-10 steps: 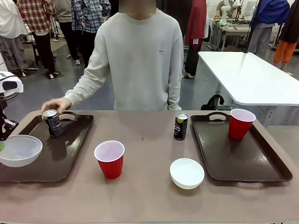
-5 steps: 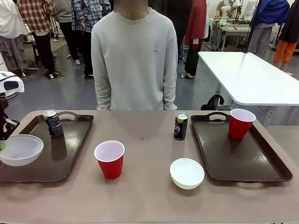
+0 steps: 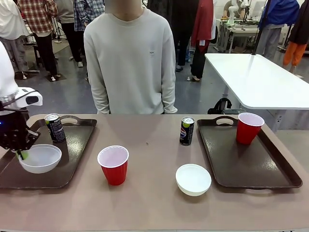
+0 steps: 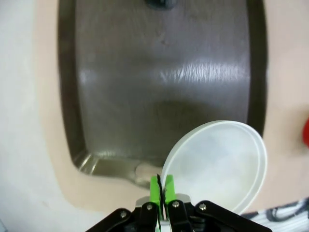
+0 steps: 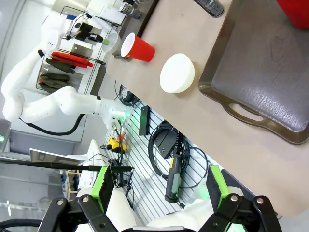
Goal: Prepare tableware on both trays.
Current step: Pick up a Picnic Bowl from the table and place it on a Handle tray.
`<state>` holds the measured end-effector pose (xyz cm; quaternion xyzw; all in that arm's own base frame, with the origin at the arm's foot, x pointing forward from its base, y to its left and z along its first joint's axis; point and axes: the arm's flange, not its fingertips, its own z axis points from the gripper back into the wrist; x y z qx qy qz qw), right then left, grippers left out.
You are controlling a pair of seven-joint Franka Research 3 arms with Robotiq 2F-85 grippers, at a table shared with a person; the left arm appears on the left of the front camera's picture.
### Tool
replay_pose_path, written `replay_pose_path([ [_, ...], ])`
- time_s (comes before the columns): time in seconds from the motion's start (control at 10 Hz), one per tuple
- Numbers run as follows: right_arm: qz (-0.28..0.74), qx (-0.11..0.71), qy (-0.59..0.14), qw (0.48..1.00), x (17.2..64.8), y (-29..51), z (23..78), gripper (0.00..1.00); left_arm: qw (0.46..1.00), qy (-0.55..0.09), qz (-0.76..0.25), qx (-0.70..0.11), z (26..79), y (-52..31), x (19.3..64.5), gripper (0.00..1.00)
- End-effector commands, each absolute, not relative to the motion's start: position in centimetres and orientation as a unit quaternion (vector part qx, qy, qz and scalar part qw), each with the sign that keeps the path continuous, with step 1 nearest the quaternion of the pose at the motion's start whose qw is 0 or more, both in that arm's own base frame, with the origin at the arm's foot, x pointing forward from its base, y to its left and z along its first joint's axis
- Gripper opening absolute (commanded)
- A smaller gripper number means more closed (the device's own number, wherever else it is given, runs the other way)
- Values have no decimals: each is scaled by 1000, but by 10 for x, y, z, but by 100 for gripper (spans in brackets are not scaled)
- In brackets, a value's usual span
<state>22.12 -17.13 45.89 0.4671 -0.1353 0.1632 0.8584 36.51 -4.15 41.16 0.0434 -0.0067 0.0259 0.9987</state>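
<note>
Busy workshop space lies behind the brown counter [image 3: 154, 212], where a person [image 3: 130, 63] stands at the far side with both arms hanging down. A second ago that person's hand rested on the dark can [image 3: 55, 127]. It has since let go, leaving the can upright on the left tray [image 3: 77, 140], to the far left of the red cup [image 3: 113, 165] that stands mid-counter.

Over the same second the left claw [image 4: 161, 181] has carried its white bowl [image 3: 40, 158] inward. The bowl hung over the tray's outer edge before; now it is above the tray's floor, left of the red cup and nearer than the can. The claw is pressed together on the bowl's rim, with the thin wall pinched between the green pads. Whether the bowl's base already touches the tray cannot be told.

The left tray therefore looks close to having its can and bowl, and still lacks a cup; the red cup is the likely candidate.

Right of the red cup, the second bowl [image 3: 193, 179] sits on bare counter. The second can [image 3: 187, 130] stands farther back, just beside the right tray [image 3: 260, 174], which carries only the other red cup [image 3: 249, 128]. The right claw [image 5: 159, 181], well right of the red cup and off the counter's near edge, is spread wide and holds nothing.
</note>
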Motion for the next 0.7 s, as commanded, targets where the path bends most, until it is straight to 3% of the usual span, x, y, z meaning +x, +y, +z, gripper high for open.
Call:
replay_pose_path([
  [0.0,162,471,-136,856,222,-171,459,100,1000,-18,16,16,387,-38,360,4],
  [0.4,162,471,-136,856,222,-171,459,100,1000,-17,6,-17,343,-41,373,4],
  [0.5,162,471,-136,856,222,-171,459,100,1000,-12,8,-19,343,-42,372,39],
  [0.6,162,471,-136,856,222,-171,459,100,1000,-22,5,-18,351,-39,370,63],
])
